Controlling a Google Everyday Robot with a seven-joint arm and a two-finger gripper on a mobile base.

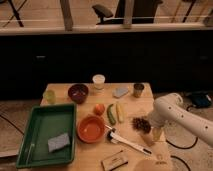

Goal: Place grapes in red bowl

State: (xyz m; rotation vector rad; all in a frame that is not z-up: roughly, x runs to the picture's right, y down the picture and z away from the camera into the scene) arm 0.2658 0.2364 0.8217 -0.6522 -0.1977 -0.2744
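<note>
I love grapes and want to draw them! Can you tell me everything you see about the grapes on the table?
The grapes are a small, dark purple-red bunch of round berries. They lie on the wooden table near its right edge. The red bowl is off to their left, so they are not in it yet. The open gripper hangs close beside the bunch, at its lower right. I cannot tell whether it touches them.

A: You're looking at a matt, pale wooden table (135, 102) — what about the red bowl (91, 129)?

B: Smooth and plastic-looking, with a slight gloss — your green tray (30, 130) looks alike. The grapes (141, 123) are dark and dull-skinned. The gripper (153, 133), just right of them with jaws apart, hangs from a smooth white hard-shelled arm (172, 112).
</note>
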